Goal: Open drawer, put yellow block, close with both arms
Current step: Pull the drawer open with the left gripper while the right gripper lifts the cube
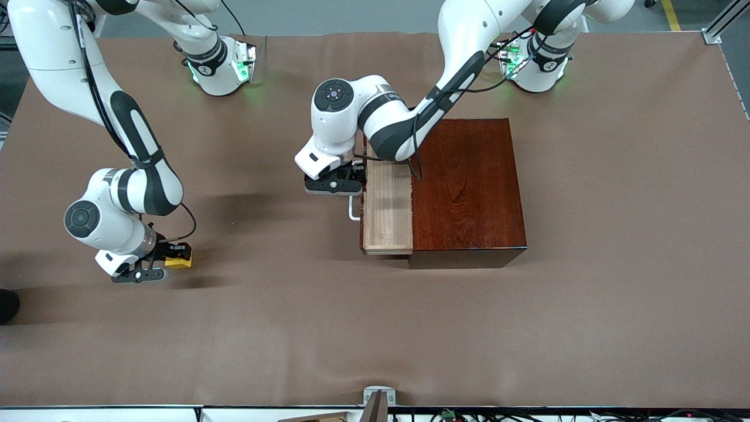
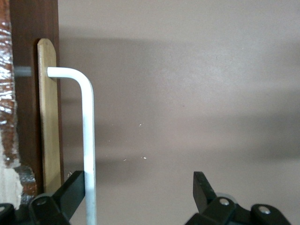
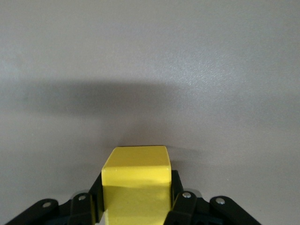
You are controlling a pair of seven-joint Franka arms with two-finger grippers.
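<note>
I am seeing the drawer standing pulled out of the dark reddish-brown box, its light wood tray open toward the right arm's end of the table. The left gripper is well above the table at the drawer's white handle; its fingers are spread wide apart, one of them just beside the bar, nothing clamped between them.

I am watching the right gripper near the right arm's end of the table, well apart from the box and nearer to the front camera than it. Its fingers are closed in on the yellow block, pressing on two sides. The block is sitting low at the brown table; I cannot tell whether it is touching the surface.
</note>
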